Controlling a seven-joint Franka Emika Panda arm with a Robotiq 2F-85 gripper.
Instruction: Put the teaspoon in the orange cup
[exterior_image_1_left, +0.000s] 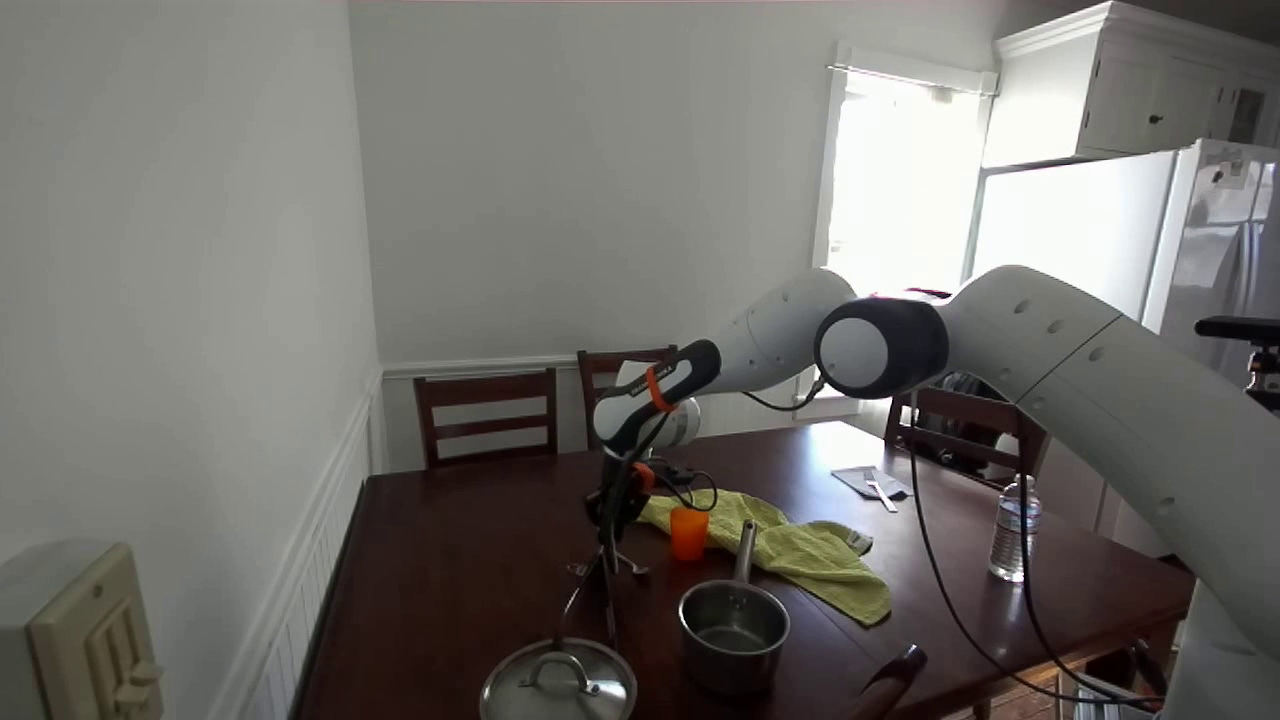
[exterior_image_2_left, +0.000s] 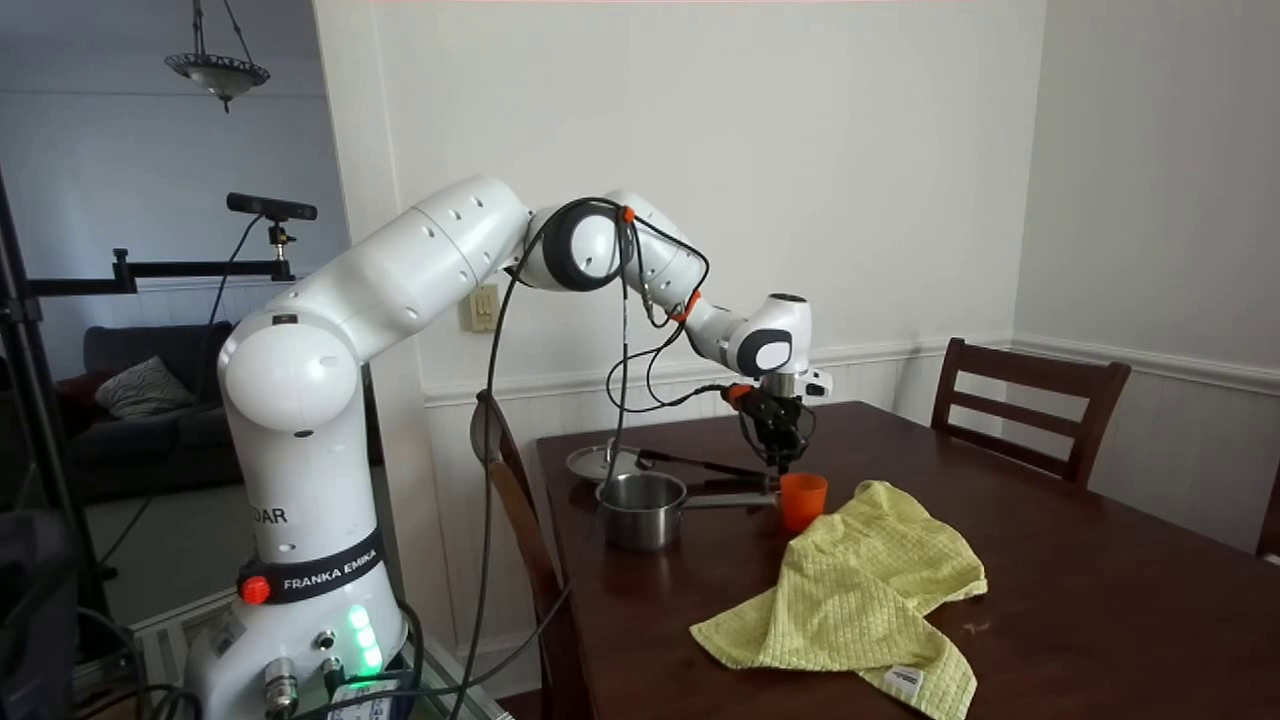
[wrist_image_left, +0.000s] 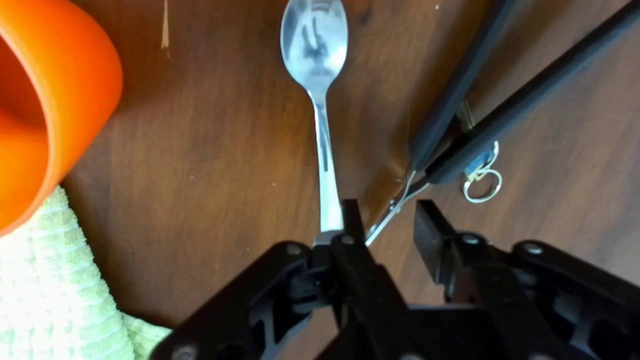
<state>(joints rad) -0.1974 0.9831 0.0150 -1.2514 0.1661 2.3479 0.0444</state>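
My jaws show at the bottom of the wrist view, right of centre, parted by a moderate gap with tabletop (wrist_image_left: 225, 165) visible between the tips. The spoon (wrist_image_left: 324, 145) lies on the tabletop outside the cup (wrist_image_left: 87, 85), its bowl at the top centre of the frame, its handle running down to my tip nearer the left edge. The handle goes out of sight there, and I cannot tell whether I touch it. A tool (wrist_image_left: 530, 99) with two black handles slants in from the upper right, its thin metal part crossing my gap in the picture.

The cup is cut off at the upper left, with the cloth (wrist_image_left: 50, 280) below it at the lower left. In both exterior views the cup stands upright on the tabletop, near my jaws and just beside the cloth. In an exterior view I see the pot (exterior_image_1_left: 730, 672) at bottom centre, the lid (exterior_image_1_left: 550, 700) to its left, and a bottle (exterior_image_1_left: 1005, 545) at the right.
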